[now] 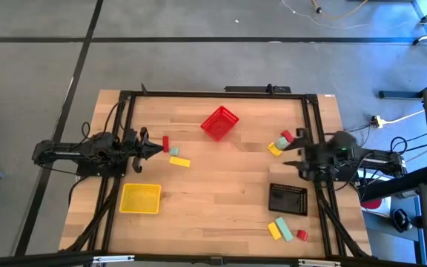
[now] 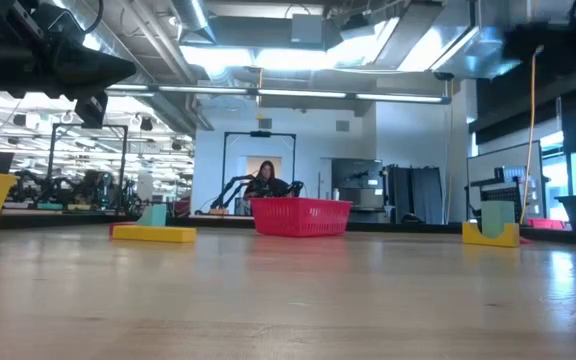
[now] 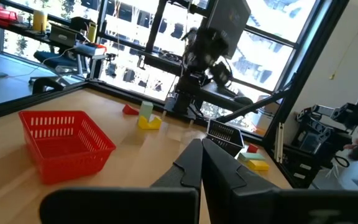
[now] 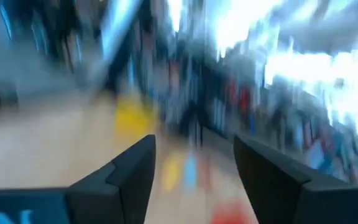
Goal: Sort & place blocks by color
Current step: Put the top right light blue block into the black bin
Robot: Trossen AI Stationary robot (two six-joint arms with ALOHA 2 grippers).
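Nine blocks [image 1: 179, 161] remain unsorted; left gripper [image 1: 157, 150] pressed together, right gripper [image 1: 290, 153] spread, blocks at its twelve o'clock await grasping.

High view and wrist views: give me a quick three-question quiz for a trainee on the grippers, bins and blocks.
1. True or false: the left gripper has its fingers spread wide, and the right gripper has its fingers pressed together.
2. Fill in the missing word: in the high view, the black bin sits on the ___ arm's side of the table.
3. How many blocks lie in the cluster just in front of the left gripper? A) one B) three C) five

Key
1. False: the left fingers are together and the right fingers are apart.
2. right
3. B: one red, one mint, one yellow.
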